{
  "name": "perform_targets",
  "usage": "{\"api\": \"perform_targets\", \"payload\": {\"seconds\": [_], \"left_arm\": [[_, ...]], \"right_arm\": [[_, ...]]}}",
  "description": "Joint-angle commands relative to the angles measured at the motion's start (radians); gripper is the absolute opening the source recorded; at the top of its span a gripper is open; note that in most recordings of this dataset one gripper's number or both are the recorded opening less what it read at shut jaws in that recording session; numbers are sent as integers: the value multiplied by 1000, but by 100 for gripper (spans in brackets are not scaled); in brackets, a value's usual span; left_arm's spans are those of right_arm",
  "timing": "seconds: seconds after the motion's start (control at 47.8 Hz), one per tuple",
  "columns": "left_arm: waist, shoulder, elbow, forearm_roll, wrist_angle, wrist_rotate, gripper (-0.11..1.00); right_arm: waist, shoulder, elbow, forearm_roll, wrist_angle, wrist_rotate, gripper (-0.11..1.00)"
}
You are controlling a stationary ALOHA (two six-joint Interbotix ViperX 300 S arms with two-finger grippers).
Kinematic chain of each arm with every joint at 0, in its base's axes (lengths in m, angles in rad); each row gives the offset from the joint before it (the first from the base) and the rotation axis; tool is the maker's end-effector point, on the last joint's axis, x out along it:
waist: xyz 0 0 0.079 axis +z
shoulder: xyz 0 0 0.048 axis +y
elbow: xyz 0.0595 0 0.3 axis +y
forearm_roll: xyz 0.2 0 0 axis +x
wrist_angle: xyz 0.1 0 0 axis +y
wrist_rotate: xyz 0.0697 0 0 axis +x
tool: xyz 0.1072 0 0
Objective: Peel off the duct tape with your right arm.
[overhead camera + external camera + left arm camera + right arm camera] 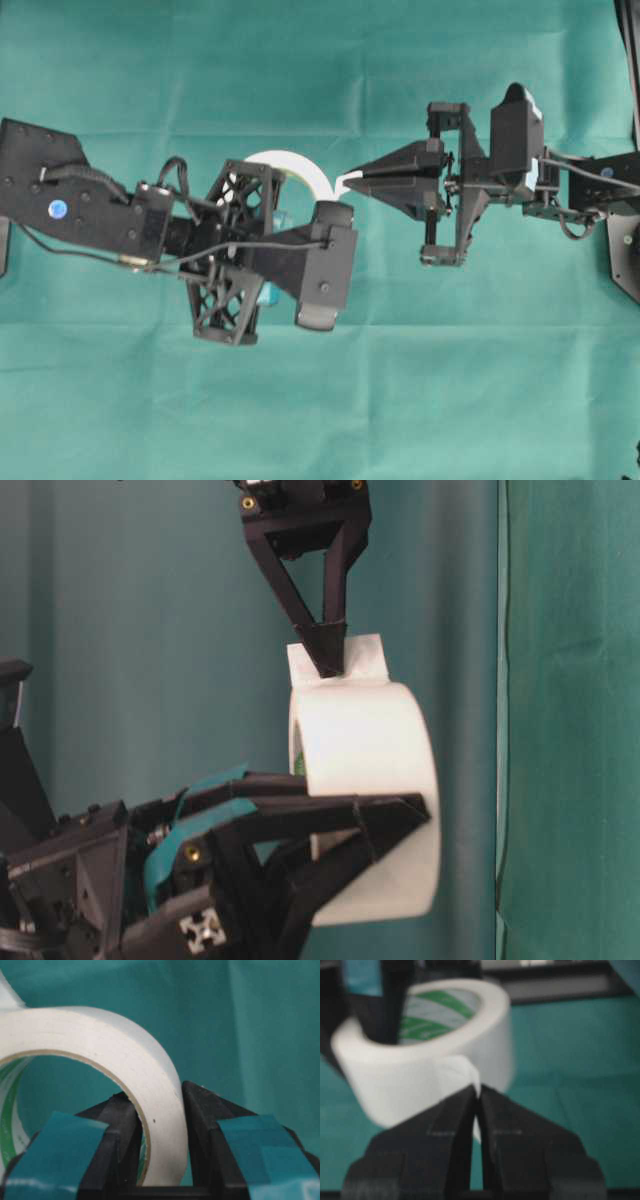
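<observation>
Overhead, left arm [250, 250] hides most of duct tape [300, 170], seemingly.

We see the duct tape [370, 750], a wide white roll with green-printed core, held clear of the table; its loose strip end [365, 658] stands off the roll.

The left claw [262, 250] hides most of the duct tape [300, 166] from overhead; the right wrist view is blurred.
</observation>
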Motion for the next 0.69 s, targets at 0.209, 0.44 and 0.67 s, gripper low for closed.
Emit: {"api": "perform_targets", "payload": {"seconds": [0.209,0.44,0.67], "left_arm": [[-84,-38,-2,-12,-63,-14,20],[-124,-38,-6,-14,-112,-11,20],[-164,-40,-18,-14,-166,-3,20]], "right_arm": [[-43,-9,-2,15,-14,0,-9],[-51,-9,3,14,-14,0,-9],[-64,-9,11,15,-14,0,-9]]}}
